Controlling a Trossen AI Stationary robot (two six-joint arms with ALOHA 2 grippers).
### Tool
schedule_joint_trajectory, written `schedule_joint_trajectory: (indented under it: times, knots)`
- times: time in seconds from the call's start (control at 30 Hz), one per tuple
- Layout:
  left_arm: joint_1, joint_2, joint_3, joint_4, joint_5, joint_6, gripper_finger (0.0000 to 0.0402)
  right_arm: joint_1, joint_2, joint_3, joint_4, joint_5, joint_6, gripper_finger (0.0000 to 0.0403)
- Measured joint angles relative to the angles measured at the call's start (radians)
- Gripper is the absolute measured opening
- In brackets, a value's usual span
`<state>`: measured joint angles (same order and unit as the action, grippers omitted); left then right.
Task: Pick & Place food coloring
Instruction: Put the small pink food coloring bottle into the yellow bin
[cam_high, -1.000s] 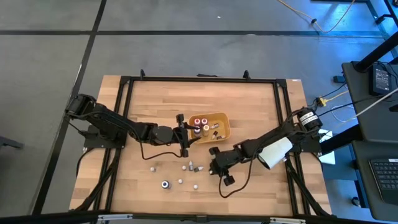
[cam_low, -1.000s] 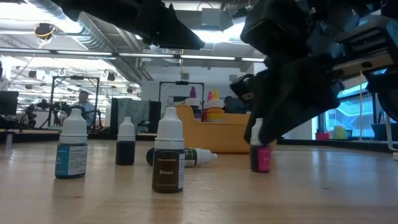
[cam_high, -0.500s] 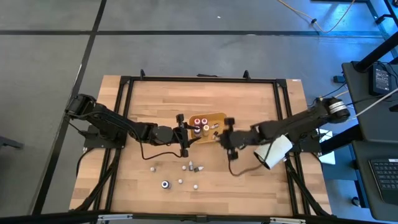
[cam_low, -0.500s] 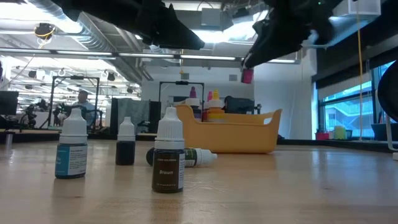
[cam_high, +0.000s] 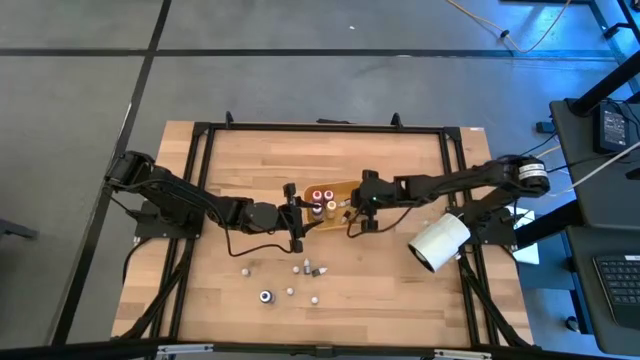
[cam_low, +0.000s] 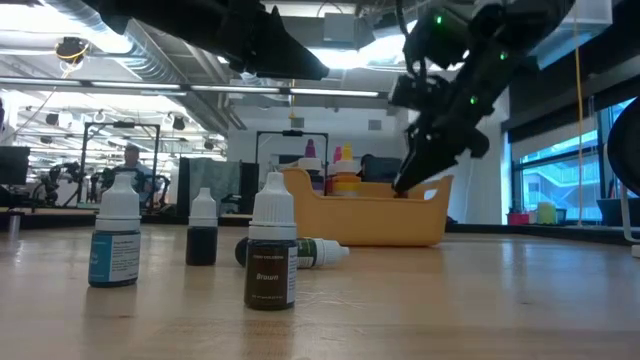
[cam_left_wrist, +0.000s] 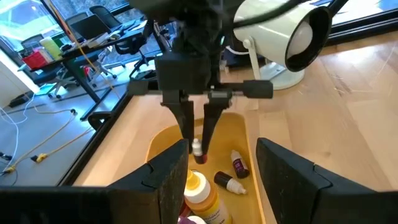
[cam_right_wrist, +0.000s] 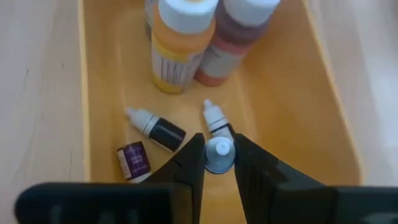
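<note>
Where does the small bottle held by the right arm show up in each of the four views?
High view: hidden under the right gripper, above the orange tray.
Low view: not visible; the gripper hangs over the tray.
Left wrist view: held bottle between the jaws, over the tray.
Right wrist view: held bottle seen cap-on, centre bottom.
Shared landmark: the orange tray.

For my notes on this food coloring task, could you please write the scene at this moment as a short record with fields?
right end effector: over the orange tray, shut on a small bottle, white cap towards the wrist camera
left end effector: at the tray's other end, holding nothing
in the tray: four large bottles upright, three small bottles lying down
loose bottles: several on the table in front of the tray, most upright, one on its side
also on the table: white cylinder
</note>
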<state>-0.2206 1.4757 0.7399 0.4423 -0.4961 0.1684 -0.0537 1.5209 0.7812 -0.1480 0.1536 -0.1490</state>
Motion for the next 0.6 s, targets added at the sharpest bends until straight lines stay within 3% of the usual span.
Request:
schedule_joint_trajectory:
  times: [0.6]
  knots:
    - [0.0, 0.0, 0.0, -0.006, 0.0, 0.001, 0.0185, -0.022, 0.059, -0.01, 0.014, -0.016, -0.017, 0.0082]
